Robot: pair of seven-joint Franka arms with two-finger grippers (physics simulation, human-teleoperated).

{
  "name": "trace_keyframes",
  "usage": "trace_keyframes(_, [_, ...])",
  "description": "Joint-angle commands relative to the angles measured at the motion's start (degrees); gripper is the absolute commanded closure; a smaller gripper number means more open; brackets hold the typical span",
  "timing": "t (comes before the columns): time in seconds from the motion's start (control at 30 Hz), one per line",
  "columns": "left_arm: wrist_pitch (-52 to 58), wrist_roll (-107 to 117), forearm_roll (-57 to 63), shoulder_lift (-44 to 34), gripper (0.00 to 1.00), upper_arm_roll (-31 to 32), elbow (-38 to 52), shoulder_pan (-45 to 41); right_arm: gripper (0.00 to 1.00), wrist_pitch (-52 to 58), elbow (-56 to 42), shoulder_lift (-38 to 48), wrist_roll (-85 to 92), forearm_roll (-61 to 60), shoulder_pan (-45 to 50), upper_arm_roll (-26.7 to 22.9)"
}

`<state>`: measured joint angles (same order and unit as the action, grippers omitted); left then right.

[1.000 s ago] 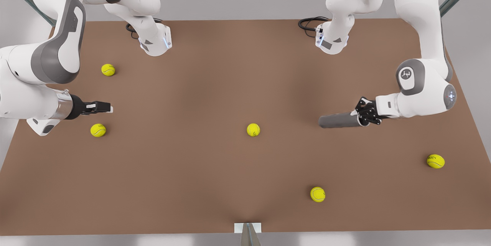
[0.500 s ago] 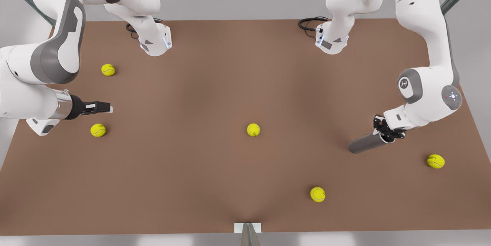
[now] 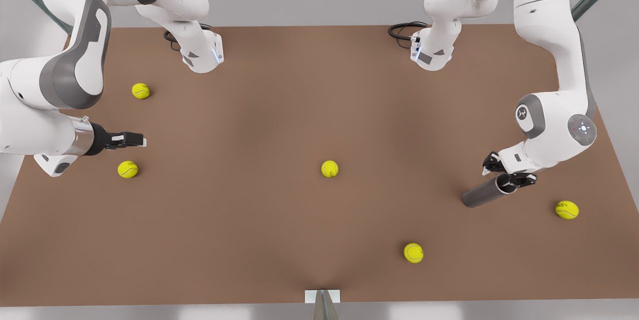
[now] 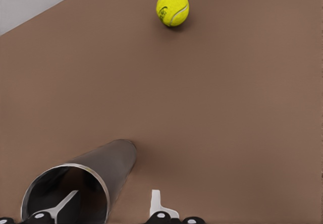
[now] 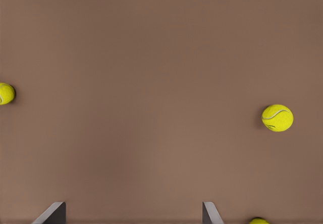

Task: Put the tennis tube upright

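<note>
The tennis tube (image 3: 481, 195), a plain grey cylinder, lies on its side on the brown table (image 3: 279, 110) at the front view's right. Its rimmed hollow end points at my left gripper (image 3: 506, 171). In the left wrist view the tennis tube (image 4: 111, 163) has one finger (image 4: 63, 204) inside its mouth and the other finger (image 4: 156, 203) outside. Both stand clear of the wall, so the left gripper (image 4: 111, 206) is open. My right gripper (image 3: 137, 139) waits open above the table at the front view's left, with its fingertips (image 5: 53, 213) spread wide.
Several yellow tennis balls lie scattered: one (image 3: 567, 209) just right of the tube, one (image 3: 413, 252) near the front edge, one (image 3: 329, 168) mid-table, two (image 3: 128, 169) (image 3: 141, 91) by the right gripper. The arm bases (image 3: 202, 55) stand at the back.
The left gripper carried the tube toward the front view's right and nearer the front edge, swinging it slantwise. Its fingers have spread off the rim. The right arm has not moved.
</note>
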<state>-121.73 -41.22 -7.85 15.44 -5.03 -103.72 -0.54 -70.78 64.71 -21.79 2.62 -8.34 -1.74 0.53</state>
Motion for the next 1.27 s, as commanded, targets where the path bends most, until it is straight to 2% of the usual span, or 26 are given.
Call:
trace_keyframes(0.0, [-0.9,4.6,1.3,-0.1,0.00,0.0,0.0,0.0,0.00,0.0,0.0,0.1,0.0,0.0,0.0,0.0])
trace_keyframes(0.17, [-0.8,4.6,1.3,-0.1,0.00,0.0,0.0,0.0,0.00,-0.4,-0.6,0.2,-0.1,0.7,-0.5,-0.2])
trace_keyframes(0.33, [-0.8,4.6,1.3,-0.1,0.00,0.0,0.0,0.0,0.00,-3.9,-2.6,1.0,-0.5,10.2,0.8,0.3])
trace_keyframes(0.37, [-0.8,4.6,1.3,-0.1,0.00,0.0,0.0,0.0,0.00,-4.6,-2.1,1.0,-1.5,11.4,1.3,0.4])
trace_keyframes(0.43, [-0.8,4.7,1.3,-0.4,0.00,0.0,0.1,0.0,0.00,-9.3,4.6,1.1,-2.5,11.2,1.3,0.4])
trace_keyframes(0.5, [-0.3,4.8,1.5,-0.8,0.00,0.0,1.5,0.0,0.00,-9.0,4.8,1.0,-2.5,10.9,0.5,0.3])
trace_keyframes(0.6, [4.4,4.9,1.4,-1.3,0.00,-1.3,4.8,0.0,0.00,-8.8,4.8,1.0,-2.5,10.8,0.2,0.3])
trace_keyframes(0.63, [9.0,5.6,1.4,-1.2,0.00,-1.6,7.7,0.0,0.00,-8.8,4.7,1.0,-2.5,10.9,0.2,0.3])
trace_keyframes(0.73, [28.0,39.7,1.9,-0.9,0.00,0.1,18.3,0.0,0.00,-8.8,4.7,1.0,-2.5,10.9,0.2,0.3])
trace_keyframes(0.8, [35.5,45.2,5.1,-5.9,0.00,2.6,19.5,0.0,0.00,-8.8,4.7,1.0,-2.5,10.9,0.2,0.3])
trace_keyframes(0.9, [36.8,45.3,7.4,-12.8,0.00,2.7,15.7,-0.1,0.00,-8.8,4.6,1.0,-2.5,10.9,0.2,0.3])
trace_keyframes(1.23, [36.5,45.3,7.5,-11.0,0.00,2.7,14.6,-0.1,0.00,-8.9,4.5,1.0,-2.5,10.7,-0.6,0.3])
